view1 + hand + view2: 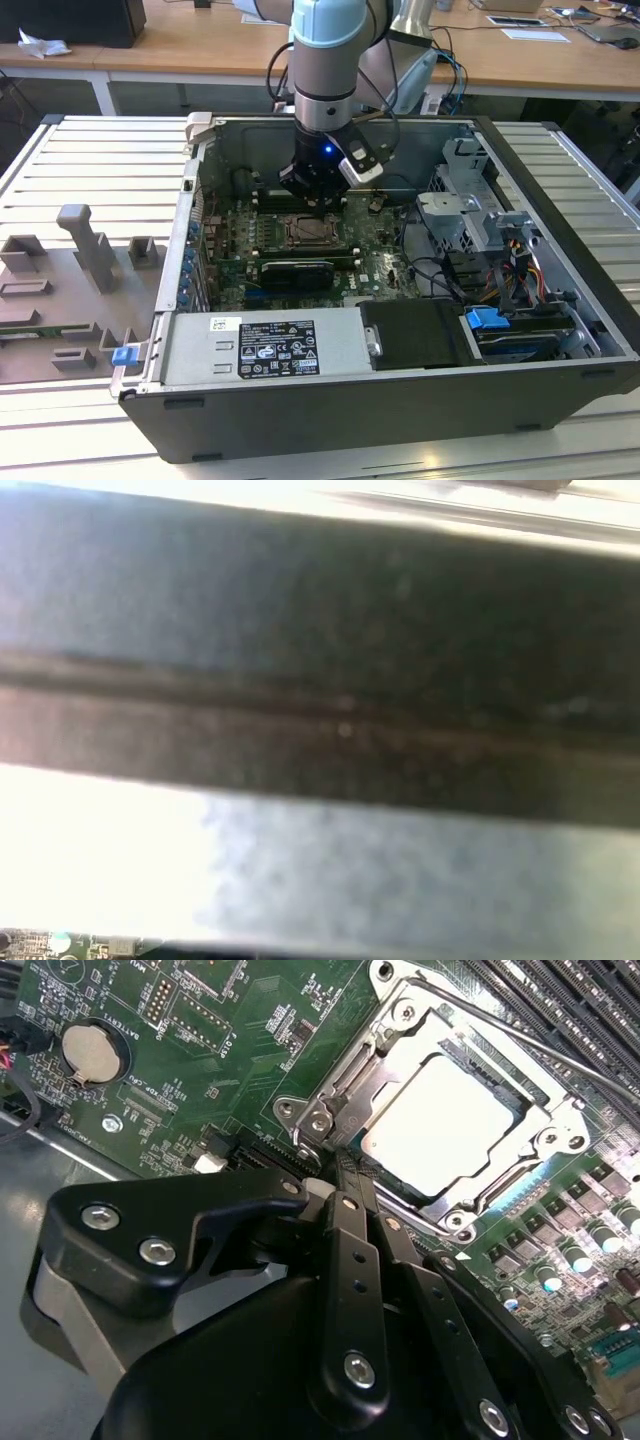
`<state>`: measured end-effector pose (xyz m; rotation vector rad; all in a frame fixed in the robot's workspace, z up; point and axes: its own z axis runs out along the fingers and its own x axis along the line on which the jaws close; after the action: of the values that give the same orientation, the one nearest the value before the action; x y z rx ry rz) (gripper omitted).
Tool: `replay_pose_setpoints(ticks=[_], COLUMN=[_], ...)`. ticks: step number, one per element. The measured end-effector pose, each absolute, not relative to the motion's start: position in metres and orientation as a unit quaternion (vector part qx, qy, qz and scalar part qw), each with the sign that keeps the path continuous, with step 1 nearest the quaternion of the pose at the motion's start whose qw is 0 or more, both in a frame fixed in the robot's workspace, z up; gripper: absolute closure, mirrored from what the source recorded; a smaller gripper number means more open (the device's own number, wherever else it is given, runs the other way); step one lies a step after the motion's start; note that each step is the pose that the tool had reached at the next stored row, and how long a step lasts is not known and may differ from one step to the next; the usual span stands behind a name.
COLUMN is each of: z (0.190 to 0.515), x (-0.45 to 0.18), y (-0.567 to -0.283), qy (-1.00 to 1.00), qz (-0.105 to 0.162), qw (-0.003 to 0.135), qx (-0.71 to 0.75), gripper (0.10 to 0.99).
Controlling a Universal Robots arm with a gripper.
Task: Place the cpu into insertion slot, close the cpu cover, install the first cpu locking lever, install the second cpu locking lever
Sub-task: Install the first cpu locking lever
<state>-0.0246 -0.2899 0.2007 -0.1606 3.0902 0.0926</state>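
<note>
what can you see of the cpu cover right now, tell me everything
The cpu cover is a thin silver-grey metal frame plate with a large square window. It lies flat, down around the cpu, whose bright metal top shows through the window. Screws sit by its corners, and the green circuit board surrounds it. A thin metal rod runs along one side. The gripper is at one corner; whether it touches the cover cannot be told.

Pale-blue and silver arm [325,40]; black jaws, silver screws.
</note>
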Motion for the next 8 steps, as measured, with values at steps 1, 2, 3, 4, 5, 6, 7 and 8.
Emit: replay_pose_setpoints(ticks=[1,2,3,4,5,6,7,8], z=[0.2008,0.2008,0.2009,0.2010,0.2011,0.2011,0.2012,0.2012], x=[-0.0245,-0.0245,-0.0244,-0.0243,-0.0242,-0.0242,-0.0241,-0.0240], y=[-0.2899,-0.2898,-0.2898,-0.2896,-0.2895,-0.2894,-0.2893,-0.2891], qy=[0.998,0.998,0.998,0.998,0.998,0.998,0.998,0.998], qz=[0.030,0.030,0.030,0.030,0.030,0.030,0.031,0.031], qw=[0.023,0.023,0.023,0.023,0.023,0.023,0.023,0.024], qx=[-0.052,-0.052,-0.052,-0.052,-0.052,-0.052,-0.052,-0.052], gripper=[0.980,0.980,0.980,0.980,0.980,0.980,0.980,0.980])
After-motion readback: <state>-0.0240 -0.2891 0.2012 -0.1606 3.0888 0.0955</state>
